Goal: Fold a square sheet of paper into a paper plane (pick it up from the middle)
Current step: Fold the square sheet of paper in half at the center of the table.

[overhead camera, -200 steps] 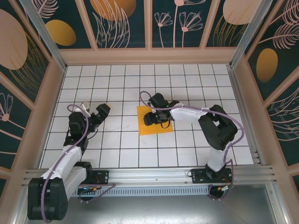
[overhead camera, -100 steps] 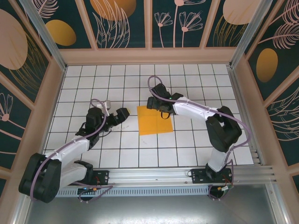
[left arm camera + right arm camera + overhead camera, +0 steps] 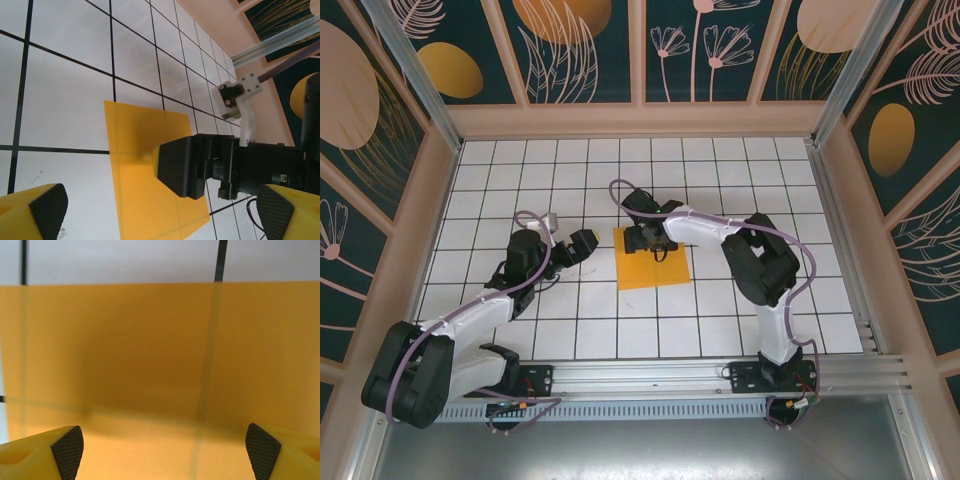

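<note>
Top view: square sheet of paper [image 3: 655,270] lies flat near the centre of the white gridded tabletop [image 3: 510,170]; right tool [image 3: 652,243] sits over the sheet's 12 o'clock half, its arm coming in from 3 o'clock; left tool [image 3: 582,243] is just off the sheet's 9 o'clock edge, aimed at it, not touching. Right wrist view: fingertips [image 3: 67,450] spread wide, orange paper flat beneath, nothing pinched; contact with the paper, cannot tell. Left wrist view: left tool's pads [image 3: 47,207] are wide apart and empty; the sheet lies ahead under the right tool's black body; grid lines show faintly through the paper.
</note>
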Motion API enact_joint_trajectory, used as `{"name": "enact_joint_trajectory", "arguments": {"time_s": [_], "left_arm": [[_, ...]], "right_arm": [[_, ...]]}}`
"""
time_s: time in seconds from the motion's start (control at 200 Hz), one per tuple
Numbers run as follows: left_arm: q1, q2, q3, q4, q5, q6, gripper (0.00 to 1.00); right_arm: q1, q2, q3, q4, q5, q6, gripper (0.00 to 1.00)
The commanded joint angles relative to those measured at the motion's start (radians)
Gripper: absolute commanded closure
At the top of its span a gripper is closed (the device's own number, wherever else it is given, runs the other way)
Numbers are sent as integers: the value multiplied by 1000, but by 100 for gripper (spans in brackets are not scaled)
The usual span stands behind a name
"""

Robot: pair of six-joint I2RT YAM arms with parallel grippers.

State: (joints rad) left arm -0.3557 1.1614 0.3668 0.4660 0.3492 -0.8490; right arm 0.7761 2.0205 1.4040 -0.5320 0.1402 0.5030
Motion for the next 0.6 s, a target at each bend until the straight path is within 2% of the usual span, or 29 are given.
{"name": "enact_joint_trajectory", "arguments": {"time_s": [0.0, 0.095, 0.245, 0.3, 0.365, 0.46, 0.595], "left_arm": [[-5, -5, 22, -12, -14, 30, 1], [-5, -3, 32, -14, -6, 29, 1], [-5, 1, 42, -17, 2, 24, 1], [-5, 1, 43, -18, 4, 22, 1], [-5, 1, 43, -18, 6, 21, 1], [-5, 3, 46, -24, 12, 22, 1], [-5, -3, 49, -29, 14, 28, 1]], "right_arm": [[-2, 38, 12, -52, 4, 21, 12], [-1, 45, -8, -51, -20, 136, 13], [6, 14, -83, -40, -36, 428, 14], [15, -1, -107, -22, -37, 488, 15], [28, -7, -91, -19, -16, 477, 16], [39, -14, -23, -103, 68, 454, 15], [51, -34, 42, -121, 128, 334, 14]]}}
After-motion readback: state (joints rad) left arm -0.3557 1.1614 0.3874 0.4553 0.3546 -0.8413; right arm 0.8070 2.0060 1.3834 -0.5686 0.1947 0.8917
